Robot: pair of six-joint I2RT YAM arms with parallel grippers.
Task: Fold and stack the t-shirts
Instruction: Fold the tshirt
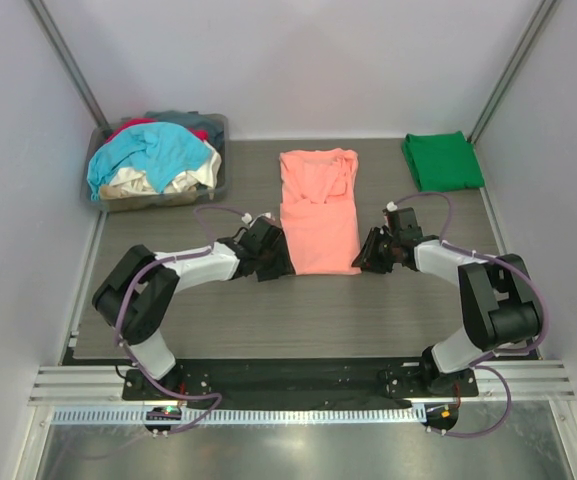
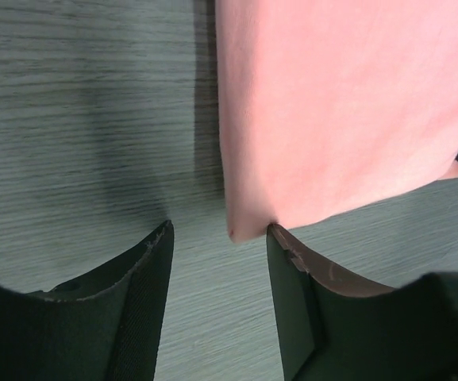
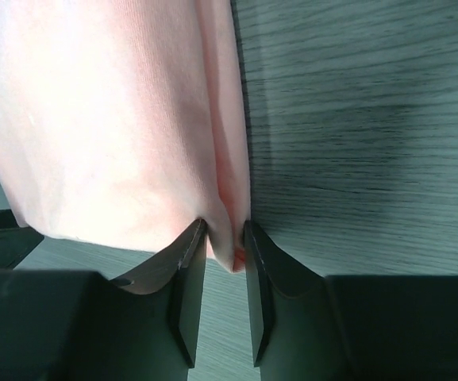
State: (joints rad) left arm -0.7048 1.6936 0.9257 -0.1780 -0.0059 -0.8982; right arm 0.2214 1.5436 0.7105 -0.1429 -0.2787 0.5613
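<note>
The salmon-pink t-shirt (image 1: 318, 215) was found laid flat as a long strip on the table (image 1: 218, 320), to the right of the grey tub (image 1: 220, 150) and a little nearer to the arm bases than it. The dark green t-shirt (image 1: 442, 160), already folded, was seen far to the right of the tub. The other t-shirts (image 1: 153, 155), turquoise, cream and red, were heaped inside the tub.

The right gripper (image 3: 225, 230) was pressed almost together, and the doubled edge of the pink shirt's near corner, on the side away from the tub, was pinched in it. The left gripper (image 2: 221, 230) was about half open. The near corner on the tub's side lay between its jaws and was touched by one finger (image 2: 292, 278) only, so nothing was held there.

The danger was judged to come from this unequal hold. If the hem were lifted now, only one corner would be raised, and the strip would be twisted and its lengthwise fold opened. If the left jaws were closed carelessly, the corner could be pushed out, or only the upper layer caught. The right pinch seemed to be set at the very edge, so the cloth could be lost under its own weight.
</note>
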